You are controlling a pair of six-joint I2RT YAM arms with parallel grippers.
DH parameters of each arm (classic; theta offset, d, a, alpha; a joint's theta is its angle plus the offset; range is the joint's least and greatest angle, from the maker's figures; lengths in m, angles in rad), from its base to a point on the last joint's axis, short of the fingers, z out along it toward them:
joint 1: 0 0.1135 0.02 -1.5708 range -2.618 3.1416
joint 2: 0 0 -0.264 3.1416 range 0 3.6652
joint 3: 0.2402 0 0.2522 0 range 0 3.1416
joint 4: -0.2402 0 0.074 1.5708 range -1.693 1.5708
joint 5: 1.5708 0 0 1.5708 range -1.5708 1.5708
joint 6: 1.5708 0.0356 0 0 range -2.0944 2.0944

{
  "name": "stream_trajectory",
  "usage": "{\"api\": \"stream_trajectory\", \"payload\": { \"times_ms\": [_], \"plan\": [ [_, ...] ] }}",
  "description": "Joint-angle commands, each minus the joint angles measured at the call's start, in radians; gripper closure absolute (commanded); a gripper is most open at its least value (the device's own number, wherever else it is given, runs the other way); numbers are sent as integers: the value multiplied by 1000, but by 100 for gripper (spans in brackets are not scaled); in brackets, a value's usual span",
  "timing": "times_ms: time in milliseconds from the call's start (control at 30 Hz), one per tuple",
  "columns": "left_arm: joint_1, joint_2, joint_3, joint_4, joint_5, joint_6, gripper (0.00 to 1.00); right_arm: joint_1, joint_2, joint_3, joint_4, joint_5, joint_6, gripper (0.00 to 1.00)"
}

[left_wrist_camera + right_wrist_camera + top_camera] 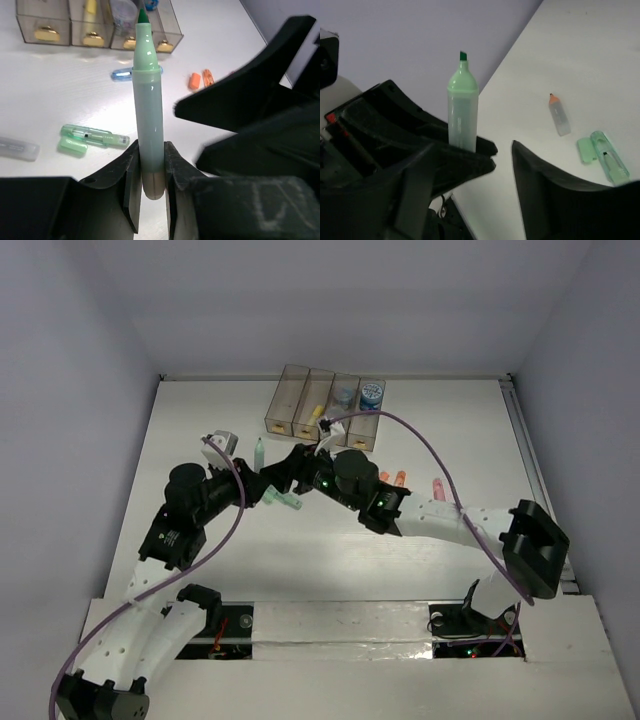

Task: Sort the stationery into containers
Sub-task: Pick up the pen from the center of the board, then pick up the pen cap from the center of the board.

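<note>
My left gripper [148, 170] is shut on the lower end of an uncapped pale green marker [148, 100] and holds it upright above the table; it also shows in the top view [259, 453]. My right gripper [502, 165] is open and empty, right beside that marker [462, 105]. The four smoky-brown containers [292, 400] stand in a row at the back. One holds a yellow marker [316, 412] and two hold blue rolls [372, 393]. Loose green pieces [92, 136] lie on the table below the grippers.
A blue marker [121, 74] lies in front of the containers. Two orange pieces [392, 478] and a pink one [438, 488] lie to the right under my right arm. A clear orange-tipped marker [558, 115] lies on the table. Walls close in on three sides.
</note>
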Motion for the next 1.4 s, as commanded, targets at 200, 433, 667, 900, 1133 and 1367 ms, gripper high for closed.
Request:
{"api": "stream_trajectory", "payload": {
  "times_ms": [200,433,667,900,1133,1367],
  "plan": [
    [31,-26,47,123,-51,9,100,-82,-182,-70,-144,-162,-128,24],
    [60,-38,46,134,-28,-5,100,-100,-24,-3,-311,-284,-241,99],
    [60,-38,44,129,-28,-4,100,-101,230,118,-360,-424,-277,79],
    [60,-48,46,126,-34,-4,100,-101,419,305,-529,-355,-350,43],
    [60,-46,44,126,-34,-2,100,-101,606,471,-617,-275,-387,39],
    [60,-43,44,128,-34,-2,100,-101,680,612,-713,-140,-450,37]
  ]
}}
